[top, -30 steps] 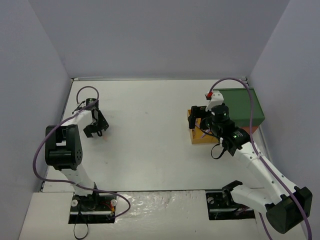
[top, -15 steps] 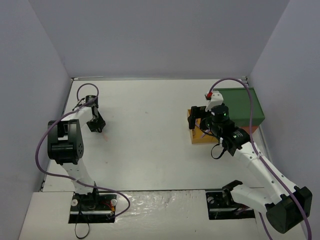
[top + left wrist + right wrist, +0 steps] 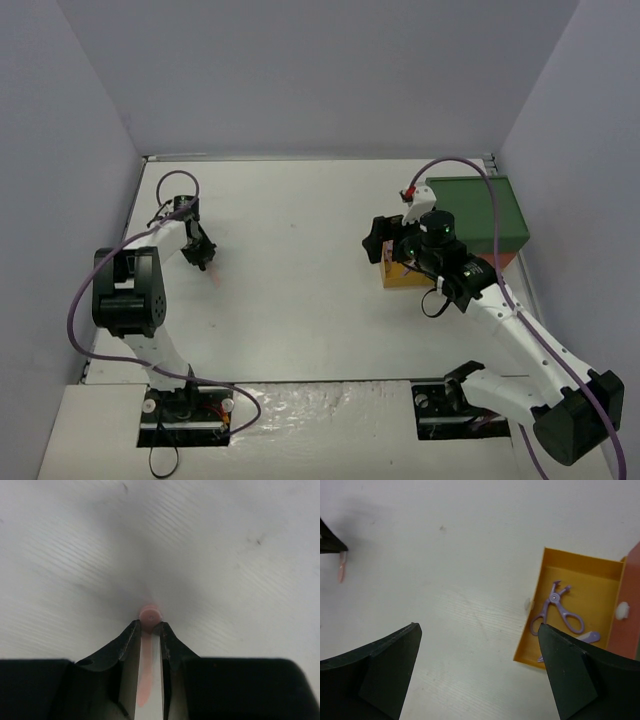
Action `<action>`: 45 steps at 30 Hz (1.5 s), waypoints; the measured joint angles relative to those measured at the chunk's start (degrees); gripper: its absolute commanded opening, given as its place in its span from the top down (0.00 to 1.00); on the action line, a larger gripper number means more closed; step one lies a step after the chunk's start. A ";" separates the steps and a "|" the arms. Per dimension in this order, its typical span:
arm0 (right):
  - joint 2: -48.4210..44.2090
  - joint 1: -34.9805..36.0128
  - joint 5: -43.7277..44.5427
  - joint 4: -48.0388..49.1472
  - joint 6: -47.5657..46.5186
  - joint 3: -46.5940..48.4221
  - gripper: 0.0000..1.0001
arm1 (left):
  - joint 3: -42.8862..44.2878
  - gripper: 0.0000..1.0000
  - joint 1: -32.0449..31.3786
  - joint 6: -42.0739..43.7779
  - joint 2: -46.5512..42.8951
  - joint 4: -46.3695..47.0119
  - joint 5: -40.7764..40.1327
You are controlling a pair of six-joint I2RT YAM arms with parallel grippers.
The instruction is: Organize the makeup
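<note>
From above, the left end effector (image 3: pixel 199 253) is low on the left of the white surface (image 3: pixel 290 300). The pink stick (image 3: pixel 214 271) pokes out of it. The right end effector (image 3: pixel 393 217) hangs wide open by the orange drawer (image 3: pixel 400 277) of the green-topped box (image 3: pixel 480 205).

Left wrist: the 2 fingers (image 3: pixel 127 650) pinch the pink stick. Its round end sticks out past the tips.

Right wrist: the jaws gape wide, with nothing between them. Below, the drawer holds a lilac tool (image 3: pixel 558 611) shaped like scissors and 1 more lilac piece (image 3: pixel 589 637).
</note>
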 measured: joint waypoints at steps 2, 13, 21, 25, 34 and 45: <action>0.84 2.18 -1.62 1.34 0.15 0.02 0.00 | -1.83 1.00 -2.23 -0.95 -2.93 0.32 1.85; 11.06 14.59 -7.24 14.57 4.41 0.70 0.14 | -8.52 1.00 -18.00 -8.58 -24.81 13.98 8.81; 18.06 18.81 -7.14 22.74 5.84 3.44 0.25 | -12.78 1.00 -25.86 -16.35 -33.05 23.60 8.75; 20.51 20.31 -6.56 24.09 5.75 5.12 0.30 | -13.39 1.00 -27.99 -18.98 -34.57 26.21 8.77; 23.94 20.45 -4.62 24.52 5.24 9.26 0.59 | -14.92 1.00 -30.44 -21.04 -36.13 30.21 7.84; 25.33 20.40 -0.06 22.85 4.30 10.18 1.00 | -16.73 0.91 -31.85 -20.79 -36.40 31.13 6.95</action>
